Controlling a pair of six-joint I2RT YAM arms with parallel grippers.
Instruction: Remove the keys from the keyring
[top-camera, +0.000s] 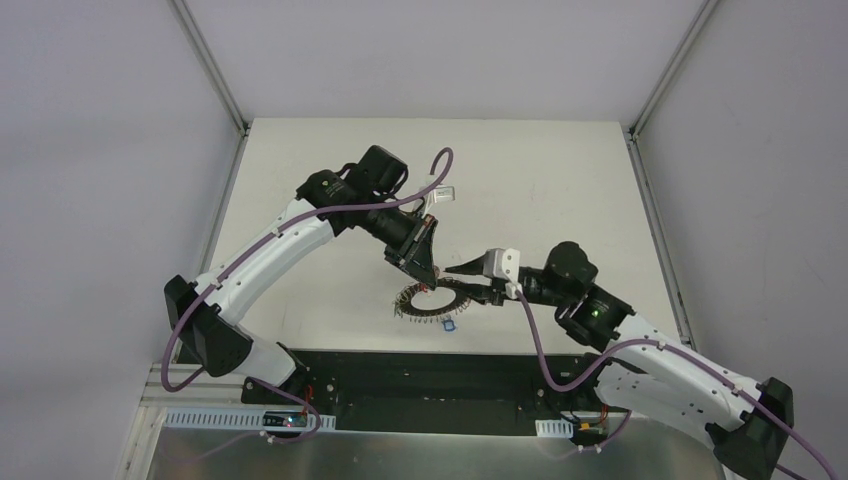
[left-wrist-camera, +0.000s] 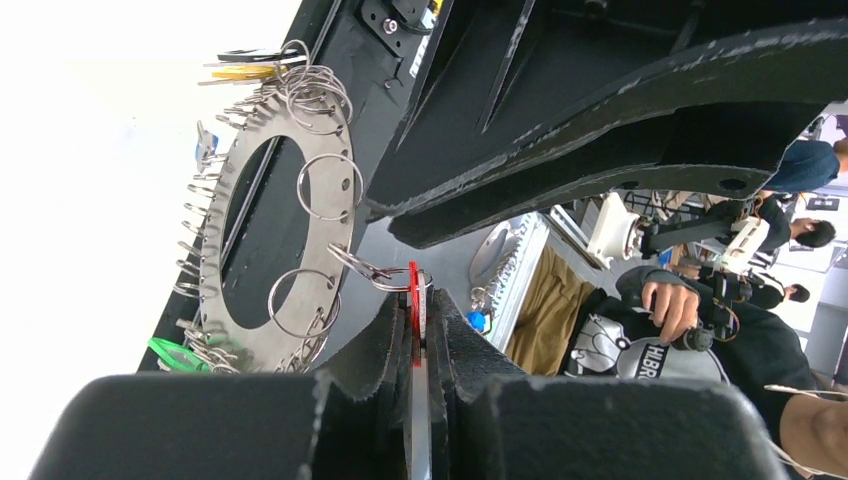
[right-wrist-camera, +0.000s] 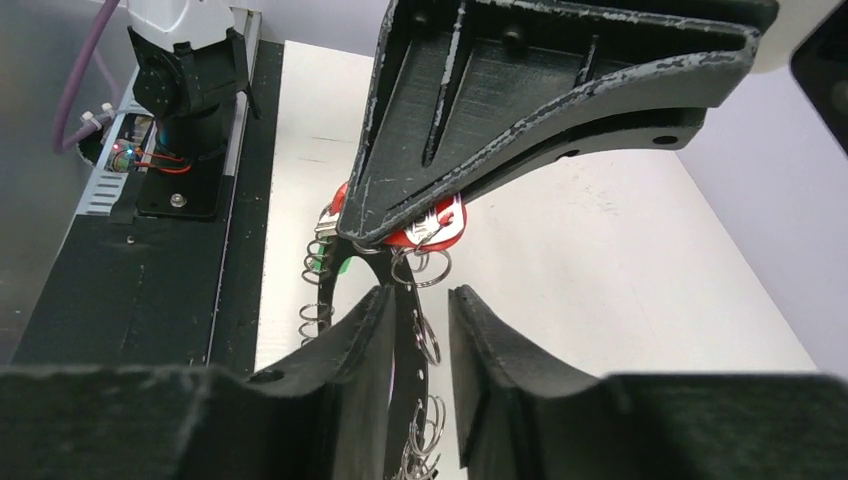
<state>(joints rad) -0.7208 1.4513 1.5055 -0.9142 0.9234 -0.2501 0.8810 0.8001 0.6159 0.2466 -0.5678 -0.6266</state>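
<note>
The keyring (top-camera: 418, 309) is held up in the air above the table; it is a flat silvery ring hung with many small split rings. In the left wrist view, the keyring (left-wrist-camera: 222, 235) carries green (left-wrist-camera: 170, 351), yellow (left-wrist-camera: 240, 72) and blue tags. My left gripper (top-camera: 428, 272) comes down on its far side and is shut on a red-tagged key (left-wrist-camera: 413, 290) that hangs on a split ring. My right gripper (top-camera: 468, 292) straddles the ring's right side. In the right wrist view, the ring's band (right-wrist-camera: 403, 350) stands between the fingers, against the left one, with a gap to the right one. The red tag (right-wrist-camera: 447, 222) shows beyond.
A small white-and-silver camera sits on the arm behind the left gripper. A blue tag (top-camera: 450, 325) pokes out at the ring's near edge. The black base plate (top-camera: 420, 375) runs just in front of the ring. Grey walls enclose the table.
</note>
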